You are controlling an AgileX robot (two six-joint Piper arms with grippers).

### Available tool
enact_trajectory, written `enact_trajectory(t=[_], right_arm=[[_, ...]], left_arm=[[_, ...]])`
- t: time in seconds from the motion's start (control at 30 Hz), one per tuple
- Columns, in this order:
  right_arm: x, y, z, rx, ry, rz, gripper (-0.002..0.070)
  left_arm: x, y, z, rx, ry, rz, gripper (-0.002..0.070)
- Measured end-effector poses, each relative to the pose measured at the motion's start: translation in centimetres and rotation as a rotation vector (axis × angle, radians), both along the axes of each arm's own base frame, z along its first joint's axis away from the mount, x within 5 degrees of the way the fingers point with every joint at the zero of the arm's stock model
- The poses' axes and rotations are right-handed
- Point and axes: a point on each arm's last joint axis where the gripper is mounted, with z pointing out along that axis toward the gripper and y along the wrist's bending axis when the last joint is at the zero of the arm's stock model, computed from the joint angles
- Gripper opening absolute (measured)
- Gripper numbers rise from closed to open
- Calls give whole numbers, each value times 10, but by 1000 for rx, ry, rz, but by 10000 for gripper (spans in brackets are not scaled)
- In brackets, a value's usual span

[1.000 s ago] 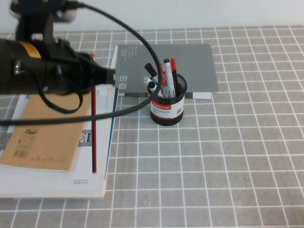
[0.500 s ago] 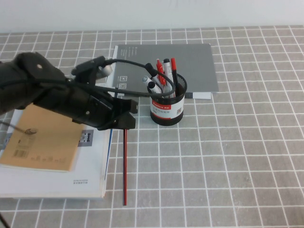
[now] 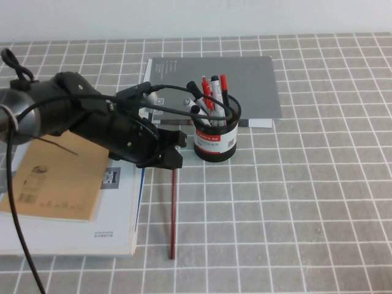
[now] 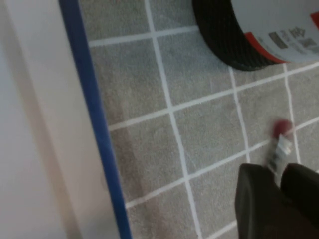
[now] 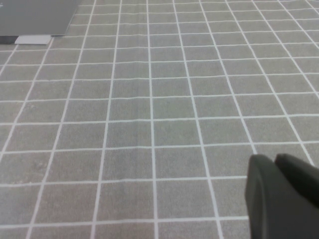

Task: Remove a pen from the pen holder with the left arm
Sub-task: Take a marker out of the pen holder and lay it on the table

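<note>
The black mesh pen holder (image 3: pixel 216 138) with a white and red label stands mid-table, with several pens (image 3: pixel 212 93) upright in it. Just left of it my left gripper (image 3: pixel 172 160) hangs low over the tiles, shut on a long thin red pen (image 3: pixel 173 214). The pen runs from the fingers toward the table's near edge, its far tip at or near the tiles. In the left wrist view the pen's red end (image 4: pixel 282 128) pokes out between the dark fingers (image 4: pixel 259 199), close to the holder's base (image 4: pixel 259 30). My right gripper (image 5: pixel 274 162) is shut and hangs over bare tiles.
A grey book (image 3: pixel 245 86) lies behind the holder. At the left, a brown notebook (image 3: pixel 55 177) rests on a large white book (image 3: pixel 116 226), whose blue-edged side (image 4: pixel 94 124) is close to my left gripper. The arm's black cable (image 3: pixel 171 107) loops past the holder.
My left arm has swung right and down, from above the stacked books to beside the holder. The red pen went with it and now lies lower, over the tiles.
</note>
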Motion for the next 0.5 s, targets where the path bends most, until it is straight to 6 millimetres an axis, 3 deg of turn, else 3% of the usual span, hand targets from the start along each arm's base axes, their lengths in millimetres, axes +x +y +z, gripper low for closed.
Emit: enact_trajectory(t=[0.23,0.37,0.5], right_arm=[[0,0,0,0,0,0,-13],[0,0,0,0,0,0,-13],[0,0,0,0,0,0,-13]], left_arm=[[3,0,-3,6,-9,9,198],[4,2,-3,29,-27,3,215],[0,8,13,101,-116,-35,218]])
